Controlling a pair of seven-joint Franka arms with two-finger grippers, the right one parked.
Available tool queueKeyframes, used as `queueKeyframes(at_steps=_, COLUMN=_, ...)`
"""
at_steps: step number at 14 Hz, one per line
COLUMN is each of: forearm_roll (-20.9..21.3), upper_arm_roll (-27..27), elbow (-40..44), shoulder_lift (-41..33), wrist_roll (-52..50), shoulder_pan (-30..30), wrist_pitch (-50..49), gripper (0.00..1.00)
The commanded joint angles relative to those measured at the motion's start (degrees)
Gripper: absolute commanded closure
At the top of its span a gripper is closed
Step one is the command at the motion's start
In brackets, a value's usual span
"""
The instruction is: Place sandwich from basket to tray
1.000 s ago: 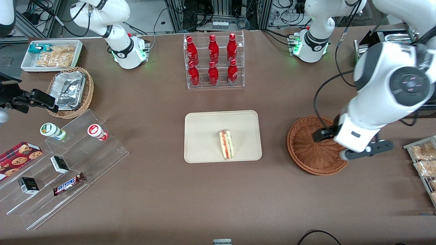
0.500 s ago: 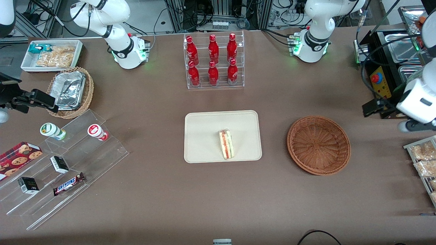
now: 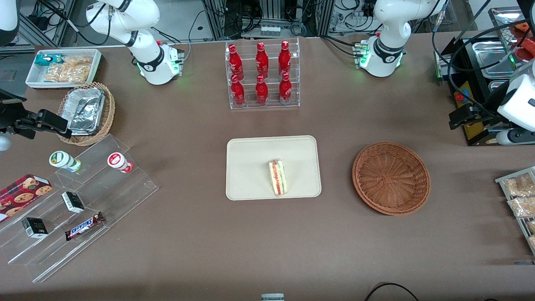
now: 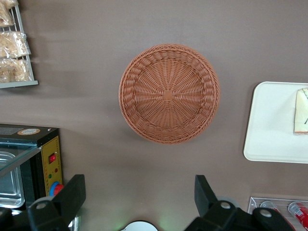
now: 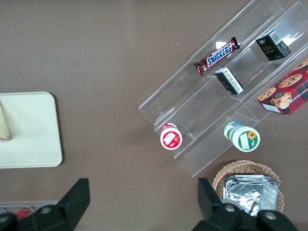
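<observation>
Sandwich (image 3: 277, 177) on tray (image 3: 250, 167), long axis toward camera | pincer (image 4: 139, 202) wide, empty

Item count, qty per kind:
- Sandwich (image 3: 277, 177): 1 pc.
- Tray (image 3: 250, 167): 1 pc.
- Basket (image 3: 391, 178), reddish-brown: 1 pc.
- Tan basket (image 3: 109, 113): 1 pc; foil containers inside, qty not readable.
- Red bottles (image 3: 261, 89): 6 pcs, 2 rows x 3, in 1 clear rack (image 3: 297, 75).
- Lidded cups (image 3: 120, 161): 2 pcs.
- Small black boxes (image 3: 72, 202): 2 pcs.
- Snickers bar (image 3: 84, 225): 1 pc.
- Cookie box (image 3: 23, 190): 1 pc.
- White bin (image 3: 31, 73): 1 pc.
- My gripper (image 4: 138, 185): 1 pc, 2 fingers spread apart, above the table at the working arm's end.
</observation>
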Motion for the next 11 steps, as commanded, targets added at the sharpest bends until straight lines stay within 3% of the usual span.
queueKeyframes(at_steps=1, forearm_roll=-1.01, upper_arm_roll=0.1, elbow=-3.82, shoulder_lift=-4.11, wrist_roll=-0.04, shoulder_pan=-0.08, wrist_pitch=-0.51, gripper=0.0)
queueKeyframes(at_steps=4, forearm_roll=-0.66, upper_arm_roll=1.76, elbow=-5.06, shoulder_lift=-5.61, wrist_roll=0.92, shoulder_pan=-1.3, wrist_pitch=-0.51, gripper=0.0)
queueKeyframes(at_steps=6, forearm_roll=-0.57, upper_arm_roll=6.66, elbow=-5.06, shoulder_lift=-5.88, wrist_roll=0.92, shoulder_pan=-6.39, wrist_pitch=-0.42, gripper=0.0)
queueKeyframes(at_steps=11, forearm_roll=-1.45, upper_arm_roll=6.87, elbow=-4.97, shoulder_lift=-5.88, wrist_roll=0.05, shoulder_pan=-6.5, wrist_pitch=-0.33, gripper=0.0)
